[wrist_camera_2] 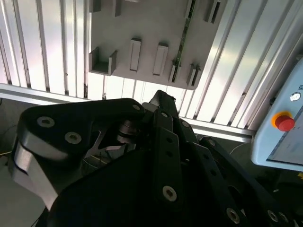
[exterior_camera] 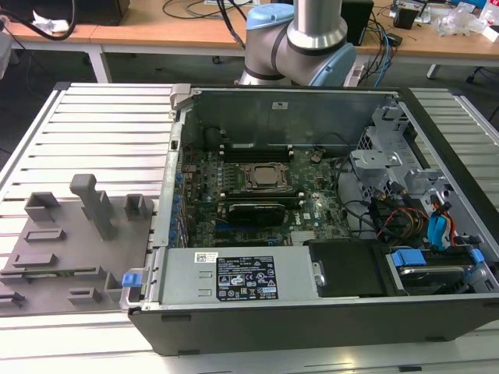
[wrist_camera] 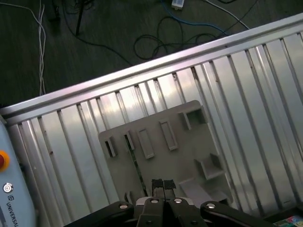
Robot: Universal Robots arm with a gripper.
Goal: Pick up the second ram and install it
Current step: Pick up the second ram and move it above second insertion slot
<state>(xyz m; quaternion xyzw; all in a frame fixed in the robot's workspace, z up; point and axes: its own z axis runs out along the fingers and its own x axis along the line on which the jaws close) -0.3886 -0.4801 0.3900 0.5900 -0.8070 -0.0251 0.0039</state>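
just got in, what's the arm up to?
The Universal Robots arm is at the pick-up stage. Its tool hovers over the grey tray on the slatted table, shut and holding nothing. The second ram lies in its tray slot, not yet grasped. The open PC case sits beside the tray, at the exterior view's right.

Ram (wrist_camera_2: 184,33) in tray (exterior_camera: 78,234), tray on table (exterior_camera: 109,125) beside case (exterior_camera: 312,319)
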